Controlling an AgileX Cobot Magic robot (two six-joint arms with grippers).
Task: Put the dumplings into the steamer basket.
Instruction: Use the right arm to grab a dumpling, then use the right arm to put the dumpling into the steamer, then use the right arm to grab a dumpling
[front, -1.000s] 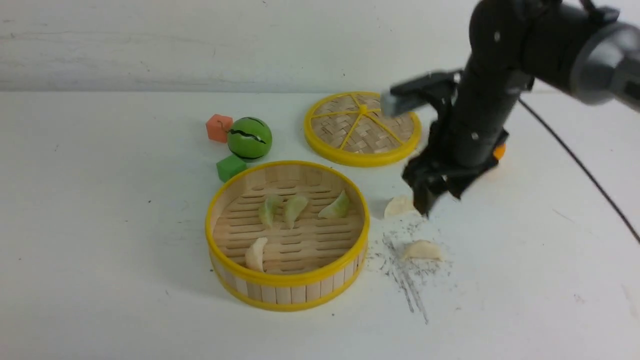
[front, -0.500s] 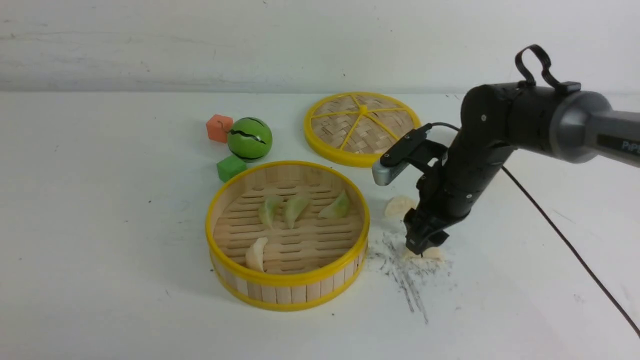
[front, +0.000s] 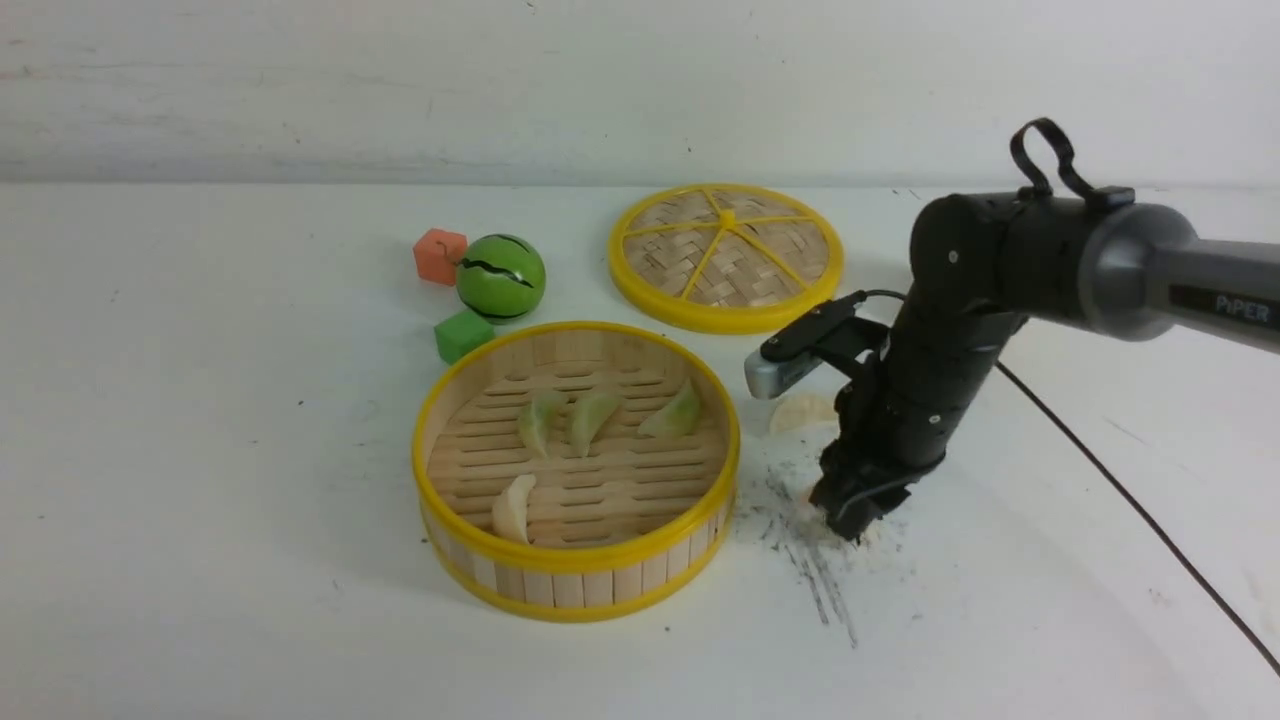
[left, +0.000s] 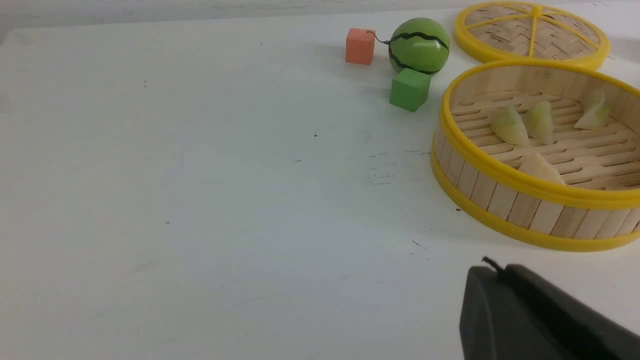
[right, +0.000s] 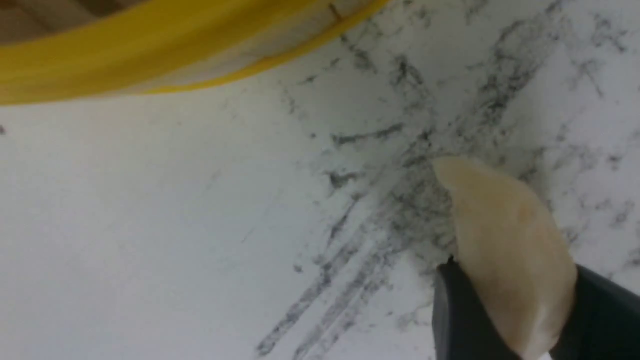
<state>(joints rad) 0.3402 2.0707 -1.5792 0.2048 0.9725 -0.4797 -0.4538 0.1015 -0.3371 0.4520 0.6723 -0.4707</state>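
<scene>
- We see the right gripper (front: 850, 520) down at the table (front: 200, 450), just right of the steamer basket (front: 577, 580). The basket's yellow rim stands higher than the fingertips.
- Its fingers (right: 452, 310) sit tight against both sides of a cream dumpling (right: 500, 225), which touches the table surface.
- We find wide bare table on the robot's left and along the near edge.
- Only a dark part of the left gripper (left: 525, 320) shows, low near the basket. We cannot tell how its fingers stand.
- The table is white, with grey scuff marks (front: 815, 570) around the gripped dumpling. A pale wall stands behind.
- Three green dumplings (front: 590, 415) and one white dumpling (front: 512, 508) lie inside the basket.
- A second loose dumpling (front: 800, 412) lies on the table beside the right arm, between basket and arm.
- The lid (front: 725, 255) lies flat behind the basket. A watermelon ball (front: 500, 277), orange cube (front: 439, 256) and green cube (front: 462, 335) sit at the basket's far left.
- A black cable (front: 1130, 490) trails across the table on the right.
</scene>
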